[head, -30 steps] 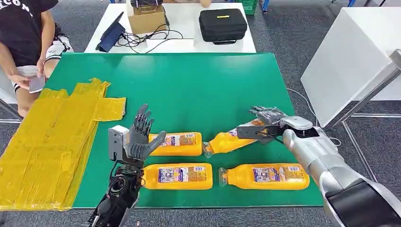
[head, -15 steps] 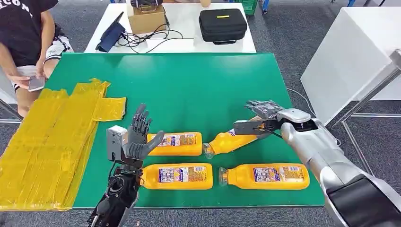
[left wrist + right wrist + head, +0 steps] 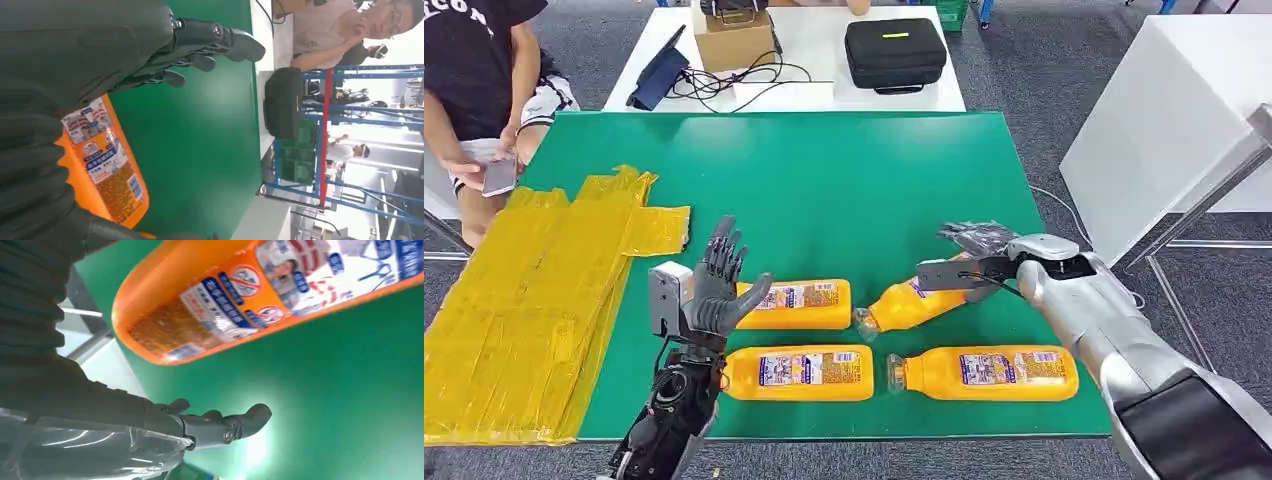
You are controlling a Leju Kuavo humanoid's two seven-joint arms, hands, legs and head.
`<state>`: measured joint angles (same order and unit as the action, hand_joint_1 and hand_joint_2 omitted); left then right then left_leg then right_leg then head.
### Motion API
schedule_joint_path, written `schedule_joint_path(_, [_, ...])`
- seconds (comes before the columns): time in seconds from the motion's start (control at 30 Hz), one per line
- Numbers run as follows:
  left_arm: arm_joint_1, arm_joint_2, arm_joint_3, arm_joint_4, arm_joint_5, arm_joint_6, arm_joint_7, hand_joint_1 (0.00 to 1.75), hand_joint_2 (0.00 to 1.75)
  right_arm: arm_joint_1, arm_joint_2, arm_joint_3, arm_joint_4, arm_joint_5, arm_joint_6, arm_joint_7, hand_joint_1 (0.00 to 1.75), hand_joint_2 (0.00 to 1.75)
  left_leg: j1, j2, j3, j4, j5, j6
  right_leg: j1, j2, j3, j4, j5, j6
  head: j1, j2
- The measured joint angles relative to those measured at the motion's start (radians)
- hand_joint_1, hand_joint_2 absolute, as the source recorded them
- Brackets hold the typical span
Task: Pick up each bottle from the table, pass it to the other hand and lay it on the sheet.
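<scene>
Several orange bottles lie on the green table (image 3: 844, 190). One bottle (image 3: 796, 304) lies behind my left hand (image 3: 714, 292), which is raised with its fingers (image 3: 210, 37) spread and holds nothing; that bottle (image 3: 107, 165) is close under the palm. Two more bottles (image 3: 802, 372) (image 3: 986, 372) lie along the front edge. A slanted bottle (image 3: 908, 304) has my right hand (image 3: 969, 262) around its base end. Its fingers (image 3: 220, 427) stretch out apart from the bottle (image 3: 260, 295), with table showing between. The yellow sheet (image 3: 534, 290) lies at the left.
A person (image 3: 474, 80) sits at the far left corner holding a phone (image 3: 499, 176). Beyond the green table a white table carries a black case (image 3: 894, 52), a cardboard box (image 3: 734, 38) and cables. A white table (image 3: 1174, 120) stands to the right.
My right hand has shifted a little to the left along the slanted bottle's base. The left hand has barely moved. The person's phone hand has lifted slightly.
</scene>
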<state>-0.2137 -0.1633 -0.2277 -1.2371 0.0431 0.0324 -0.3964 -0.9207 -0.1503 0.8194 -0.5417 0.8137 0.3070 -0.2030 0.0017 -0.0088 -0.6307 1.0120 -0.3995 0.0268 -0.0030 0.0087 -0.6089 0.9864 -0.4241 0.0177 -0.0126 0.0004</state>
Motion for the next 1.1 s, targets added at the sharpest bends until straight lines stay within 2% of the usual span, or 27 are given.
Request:
schedule_joint_path(0.37, [-0.048,-0.018,-0.020,0.046,0.023,-0.021,0.009,0.00,1.75,0.026,0.027,0.048,0.083,-0.063,0.055,-0.039,0.00,1.75,0.000,0.000,0.000,0.000,0.000,0.000,0.000,0.000,0.000,0.000,0.000,0.000,0.000,0.000])
schedule_joint_path(1.0, [-0.066,-0.024,-0.025,0.071,0.034,-0.024,0.014,0.00,1.75,0.024,0.045,0.068,0.126,-0.069,0.063,-0.031,0.00,1.75,0.000,0.000,0.001,0.000,0.000,0.000,0.000,0.000,0.000,0.000,0.000,0.000,0.000,0.000])
schedule_joint_path(1.03, [-0.067,-0.024,-0.025,0.075,0.035,-0.024,0.014,0.00,1.75,0.024,0.046,0.072,0.128,-0.071,0.064,-0.028,1.47,1.75,0.000,0.000,0.001,0.000,0.000,0.000,0.000,0.000,0.001,0.000,0.000,0.000,0.000,0.000])
schedule_joint_path(1.1, [-0.069,-0.024,-0.025,0.080,0.035,-0.024,0.015,0.00,1.75,0.024,0.047,0.076,0.131,-0.073,0.065,-0.020,1.66,1.75,0.000,0.000,0.001,0.000,0.000,0.000,0.000,0.000,0.001,0.000,0.000,0.000,0.000,0.000])
